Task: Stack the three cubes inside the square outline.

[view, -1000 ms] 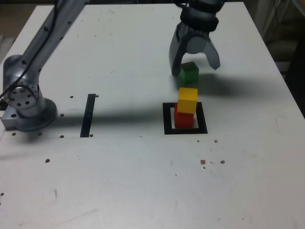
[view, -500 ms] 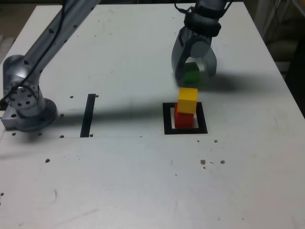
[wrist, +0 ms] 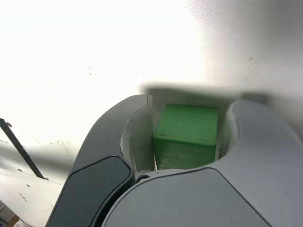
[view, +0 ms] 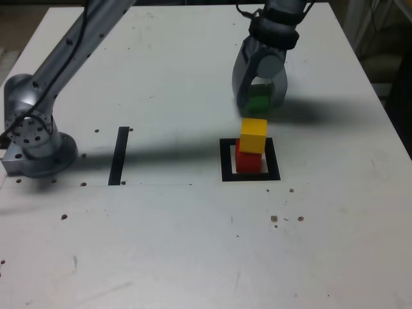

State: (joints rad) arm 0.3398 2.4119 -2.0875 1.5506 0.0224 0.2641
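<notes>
Reading across the exterior view from its left, the arm's base (view: 35, 135) is sitting at the table's (view: 161, 244) edge, a narrow black strip (view: 119, 156) is lying just beside it toward the middle, and the square outline (view: 250, 161) is lying further toward the exterior view's right with the red cube (view: 248, 161) resting inside it and the yellow cube (view: 253, 134) sitting squarely on top. Beyond that pair, a little further from the camera, the gripper (view: 259, 103) is reaching down over the green cube (view: 259, 100), which appears to be resting on the table near the outline but outside it. In the wrist view the two curved jaws are flanking the green cube (wrist: 187, 135) closely, with only thin slivers of gap showing at its sides, so the claw is drawn nearly in around the block; whether it is already pinching it firmly I cannot tell. The step in hand looks like the pickup of the last cube, two thirds of the stack being already built. The next move is calling for a firm grip, a lift clear above the yellow cube's top, and a careful carry toward the outline so the low tower is not getting knocked.
</notes>
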